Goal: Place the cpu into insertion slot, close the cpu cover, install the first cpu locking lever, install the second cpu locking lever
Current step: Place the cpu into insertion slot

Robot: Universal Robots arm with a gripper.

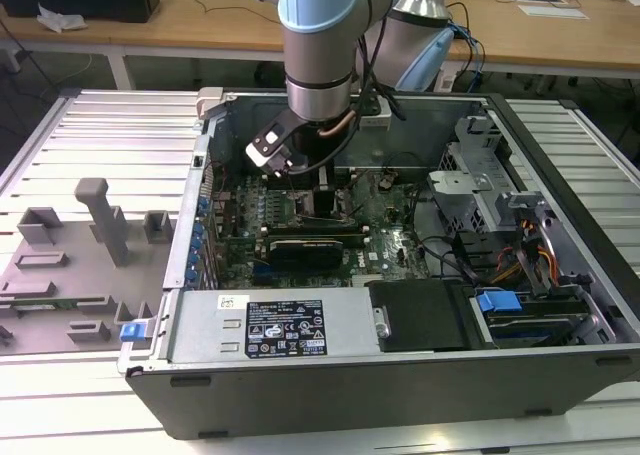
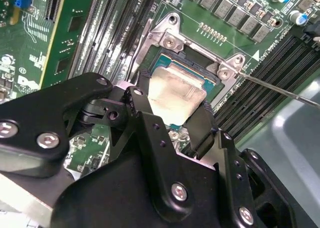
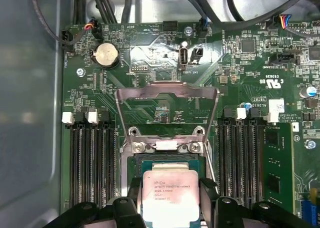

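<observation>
Right now I see the gripper (image 2: pixel 172 106) clamped on the cpu (image 3: pixel 170 200), holding it over the insertion slot (image 3: pixel 165 163). The cpu cover (image 3: pixel 167 89) stands open.

Workshop lab, slatted metal bench (image 1: pixel 100 125), open computer case (image 1: pixel 400 385)

Silver cpu (image 3: pixel 169 200) in the claw (image 3: pixel 171 189) above insertion slot (image 3: pixel 165 161); cpu cover (image 3: pixel 167 89) open.

faint print on cpu (image 3: pixel 170 198), not legible
</observation>
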